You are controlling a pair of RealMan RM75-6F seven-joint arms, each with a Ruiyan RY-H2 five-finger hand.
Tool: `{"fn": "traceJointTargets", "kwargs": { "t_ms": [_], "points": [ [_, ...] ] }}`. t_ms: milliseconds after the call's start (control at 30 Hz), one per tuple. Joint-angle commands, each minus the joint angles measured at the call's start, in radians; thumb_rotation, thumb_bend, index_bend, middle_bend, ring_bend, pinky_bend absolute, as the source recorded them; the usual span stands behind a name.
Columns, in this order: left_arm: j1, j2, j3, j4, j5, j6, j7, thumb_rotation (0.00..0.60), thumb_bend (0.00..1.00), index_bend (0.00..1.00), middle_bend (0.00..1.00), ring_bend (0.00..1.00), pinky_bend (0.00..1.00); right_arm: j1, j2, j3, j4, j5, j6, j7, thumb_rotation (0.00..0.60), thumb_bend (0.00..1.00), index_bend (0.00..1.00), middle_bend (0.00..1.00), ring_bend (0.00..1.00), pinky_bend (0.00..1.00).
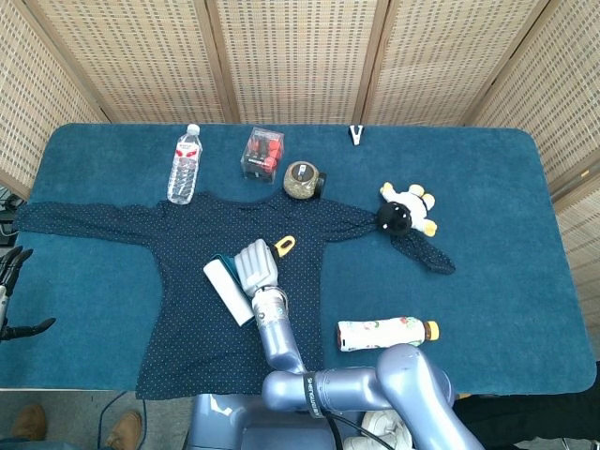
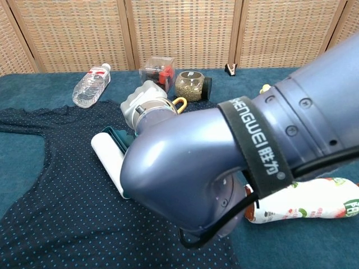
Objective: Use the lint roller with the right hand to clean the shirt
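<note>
The lint roller (image 1: 228,291) lies low on the middle of the spread navy shirt (image 1: 197,328), its white drum angled toward ten o'clock so it can roll across the fabric. The right hand (image 1: 256,265) holds its teal handle, fingers wrapped round. At nine o'clock, off the shirt, the left hand (image 1: 11,302) hangs empty, fingers apart.

Your far edge of the bench is lined with a water bottle (image 1: 184,165), a clear box (image 1: 262,153), a jar (image 1: 302,180) and a clip (image 1: 356,135). A plush toy (image 1: 407,211) blocks the right sleeve; a lying bottle (image 1: 386,333) sits near the front edge. The shirt (image 1: 197,328) front lies open.
</note>
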Motion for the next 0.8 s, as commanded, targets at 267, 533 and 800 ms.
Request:
{"fn": "traceJointTargets", "kwargs": {
  "t_ms": [267, 533, 800],
  "points": [
    [-0.008, -0.009, -0.001, 0.000, -0.014, -0.009, 0.028, 0.600, 0.00, 0.00, 0.00, 0.00, 0.00, -0.066, 0.014, -0.087, 0.093, -0.034, -0.014, -0.063, 0.600, 0.92, 0.74, 1.00, 1.00, 1.00],
    [-0.016, -0.020, -0.001, 0.001, -0.024, -0.020, 0.056, 0.600, 0.00, 0.00, 0.00, 0.00, 0.00, -0.139, 0.074, -0.120, 0.116, -0.067, -0.019, -0.067, 0.600, 0.92, 0.74, 1.00, 1.00, 1.00],
    [-0.019, -0.028, -0.001, -0.001, -0.030, -0.020, 0.073, 0.600, 0.00, 0.00, 0.00, 0.00, 0.00, -0.176, 0.095, -0.114, 0.139, -0.072, -0.026, -0.076, 0.600, 0.92, 0.74, 1.00, 1.00, 1.00]
  ]
}}
